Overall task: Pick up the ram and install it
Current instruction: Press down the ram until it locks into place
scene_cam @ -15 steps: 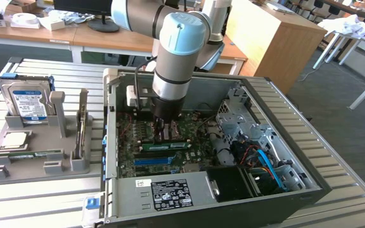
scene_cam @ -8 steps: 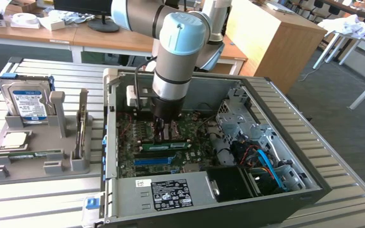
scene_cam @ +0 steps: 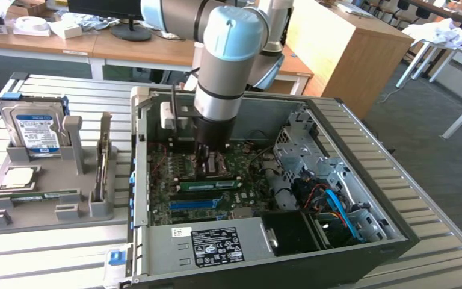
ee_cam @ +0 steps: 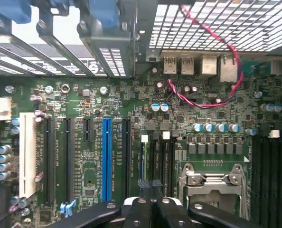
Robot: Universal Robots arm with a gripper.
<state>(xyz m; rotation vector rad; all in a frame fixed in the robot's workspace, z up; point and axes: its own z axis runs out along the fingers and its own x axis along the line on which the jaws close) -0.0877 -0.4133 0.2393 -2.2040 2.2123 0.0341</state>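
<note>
1. Green and thin, the ram [scene_cam: 207, 184] lies lengthwise in a slot on the motherboard [scene_cam: 203, 195].
2. Closed fingers of the gripper [scene_cam: 209, 168] press just above it.

Exterior view: bright, even daylight, strongest on the pale slatted table [scene_cam: 50, 90], which looks slightly washed out. The arm [scene_cam: 224, 60] has a soft sheen down its grey barrel. The inside of the case [scene_cam: 360, 150] is darker, and its lower corner falls into deep shadow. Wrist view: the motherboard [ee_cam: 131, 123] is evenly lit and fairly crisp, light blows out white through the vent grille [ee_cam: 212, 23], and the dark fingers [ee_cam: 141, 211] close to the lens are soft
</note>
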